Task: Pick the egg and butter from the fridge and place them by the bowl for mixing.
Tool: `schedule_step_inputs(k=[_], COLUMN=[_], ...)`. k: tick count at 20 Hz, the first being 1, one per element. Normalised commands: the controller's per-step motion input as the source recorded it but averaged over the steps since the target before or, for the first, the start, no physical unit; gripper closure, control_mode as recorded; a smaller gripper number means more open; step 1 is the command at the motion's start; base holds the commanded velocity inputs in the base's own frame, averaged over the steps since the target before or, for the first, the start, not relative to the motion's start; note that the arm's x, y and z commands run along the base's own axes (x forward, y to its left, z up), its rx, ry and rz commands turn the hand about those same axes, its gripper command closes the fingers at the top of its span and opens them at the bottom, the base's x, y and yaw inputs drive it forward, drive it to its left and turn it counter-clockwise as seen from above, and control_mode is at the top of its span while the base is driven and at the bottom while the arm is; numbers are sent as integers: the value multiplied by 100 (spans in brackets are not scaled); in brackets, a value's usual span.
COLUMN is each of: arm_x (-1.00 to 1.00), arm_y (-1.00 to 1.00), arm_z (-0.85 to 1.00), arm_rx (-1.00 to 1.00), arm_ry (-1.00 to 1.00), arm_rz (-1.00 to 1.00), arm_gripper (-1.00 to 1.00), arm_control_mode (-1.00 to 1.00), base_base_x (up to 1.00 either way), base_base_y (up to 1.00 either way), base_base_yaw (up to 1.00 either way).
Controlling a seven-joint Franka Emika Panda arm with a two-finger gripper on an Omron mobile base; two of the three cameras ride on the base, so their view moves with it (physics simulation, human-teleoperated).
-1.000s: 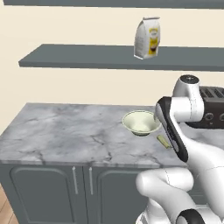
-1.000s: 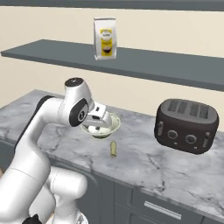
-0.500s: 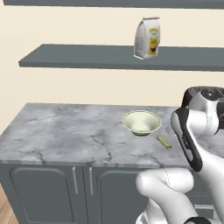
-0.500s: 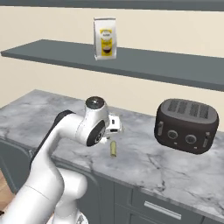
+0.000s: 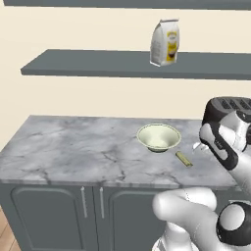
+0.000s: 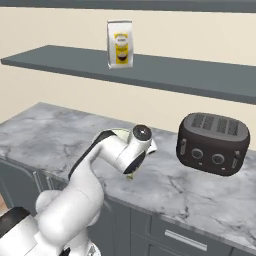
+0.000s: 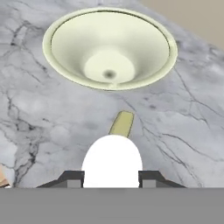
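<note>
In the hand view my gripper (image 7: pixel 112 178) is shut on the white egg (image 7: pixel 112 159), which sits between the two dark fingertips (image 7: pixel 72 177). Just beyond the egg, the pale yellow butter (image 7: pixel 122 123) lies on the marble counter, pointing towards the cream-white bowl (image 7: pixel 109 46). In the left base view the bowl (image 5: pixel 158 137) stands upright with the butter (image 5: pixel 184 158) close to its right, and my gripper (image 5: pixel 198 146) hovers a little right of the butter. The fridge is out of view.
A dark toaster (image 6: pixel 214 142) stands on the counter to the right of the arm, also visible behind it (image 5: pixel 230 105). A white and yellow bag (image 5: pixel 164 42) sits on the wall shelf (image 5: pixel 88 68). Bare marble counter (image 5: pixel 73 147) stretches left of the bowl.
My arm has swung to the right, away from over the bowl towards the toaster, uncovering bowl and butter in the left base view. Bowl and butter have stayed put.
</note>
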Motion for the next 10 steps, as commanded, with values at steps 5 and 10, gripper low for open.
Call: schedule_step_inputs(k=[5, 10], arm_x=[51, 66], arm_y=[-15, -25], arm_z=[-36, -6], arm_rx=[0, 0], arm_ry=[-6, 0], arm_rz=[35, 35], arm_gripper=[100, 100], arm_control_mode=[-100, -100], base_base_x=[0, 0], base_base_y=[0, 0], base_base_yaw=[0, 0])
